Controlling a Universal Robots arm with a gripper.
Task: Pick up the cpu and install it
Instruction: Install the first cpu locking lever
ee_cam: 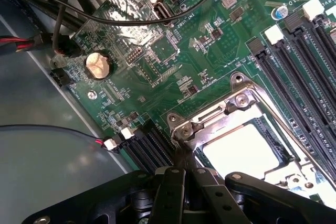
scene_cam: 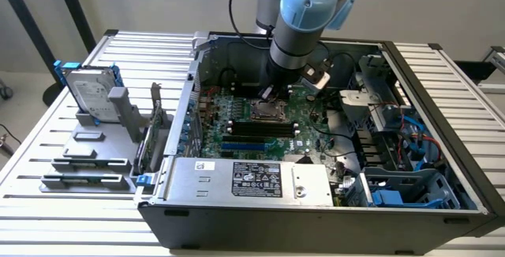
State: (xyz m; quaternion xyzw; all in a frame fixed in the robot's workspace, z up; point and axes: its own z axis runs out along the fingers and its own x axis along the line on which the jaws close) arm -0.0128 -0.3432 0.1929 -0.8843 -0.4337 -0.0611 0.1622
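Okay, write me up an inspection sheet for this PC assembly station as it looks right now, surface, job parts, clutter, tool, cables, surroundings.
Surface: slatted metal table carrying an open computer case.
Job's things: cpu lies in the socket on the green motherboard, its bright metal top showing inside the open socket frame.
Clutter: hard drive with blue brackets stands in a grey fixture at the exterior view's left, outside the case.
Tool: tool shut, its tip at the socket frame's corner hinge, holding nothing visible.
Cables: black cables cross the motherboard; a red and black wire pair runs along the case wall.
Surroundings: plain light wall; black stand legs behind the table's left end.
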